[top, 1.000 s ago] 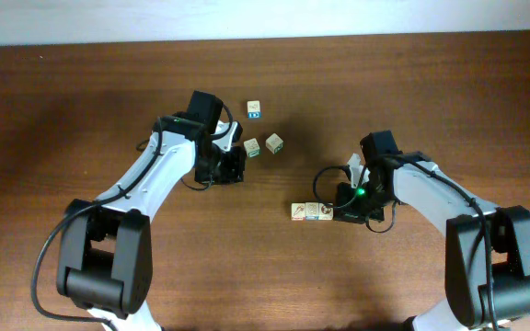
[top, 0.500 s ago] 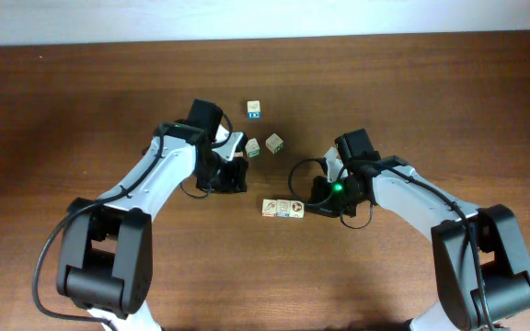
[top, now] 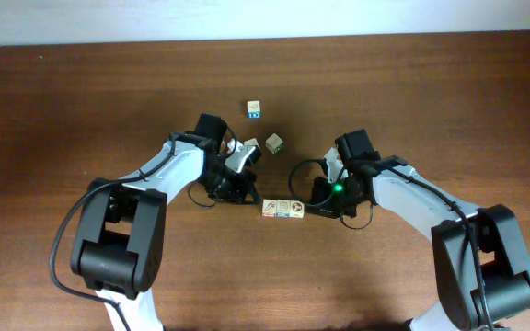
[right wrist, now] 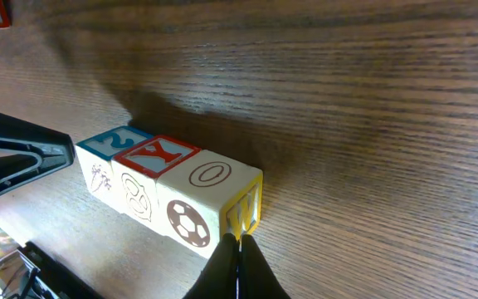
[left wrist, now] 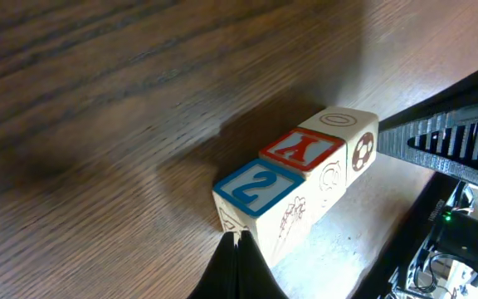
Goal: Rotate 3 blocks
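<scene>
Wooden table [top: 63,110], three blocks [top: 283,209] touching in a row, left claw [left wrist: 239,238] and right claw [right wrist: 239,239] closed at opposite ends

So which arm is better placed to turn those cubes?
Probably left: the left pincer sits at a corner of the row of pale wooden cubes, so pushing should swing it; the right pincer sits end-on.

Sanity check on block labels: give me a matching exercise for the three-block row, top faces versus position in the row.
Blocks:
1. 2 block
2. Y block
3. O block

Places:
A. middle of the row
B. end at the right gripper
C. end at the left gripper

Pairs: 1-C, 2-A, 3-B
</scene>
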Controlling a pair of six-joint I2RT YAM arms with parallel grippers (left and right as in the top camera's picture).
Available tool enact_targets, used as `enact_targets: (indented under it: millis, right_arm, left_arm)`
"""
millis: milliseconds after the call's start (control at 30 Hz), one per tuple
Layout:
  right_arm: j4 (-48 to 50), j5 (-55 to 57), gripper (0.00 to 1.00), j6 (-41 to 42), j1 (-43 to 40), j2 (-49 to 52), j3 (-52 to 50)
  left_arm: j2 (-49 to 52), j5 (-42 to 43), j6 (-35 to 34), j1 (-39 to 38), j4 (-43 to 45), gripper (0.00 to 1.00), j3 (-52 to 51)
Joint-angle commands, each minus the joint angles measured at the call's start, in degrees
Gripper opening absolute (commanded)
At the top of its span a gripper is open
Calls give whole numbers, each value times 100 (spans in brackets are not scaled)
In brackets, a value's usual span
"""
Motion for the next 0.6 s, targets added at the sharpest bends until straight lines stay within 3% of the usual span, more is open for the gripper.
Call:
enact_targets:
  millis: [0,467,567]
  right_arm:
    - [0,-28,4,7,22,37,-26]
    - [4,37,4,50,22,37,-26]
    - [15,39,4,50,22,37,-26]
  left_arm:
    - [44,157,66,-142,52,0,-39]
    - [-306,-597,-308,-190,-42,0,-50]
    - [-304,-584,-608,-190,348,0,-345]
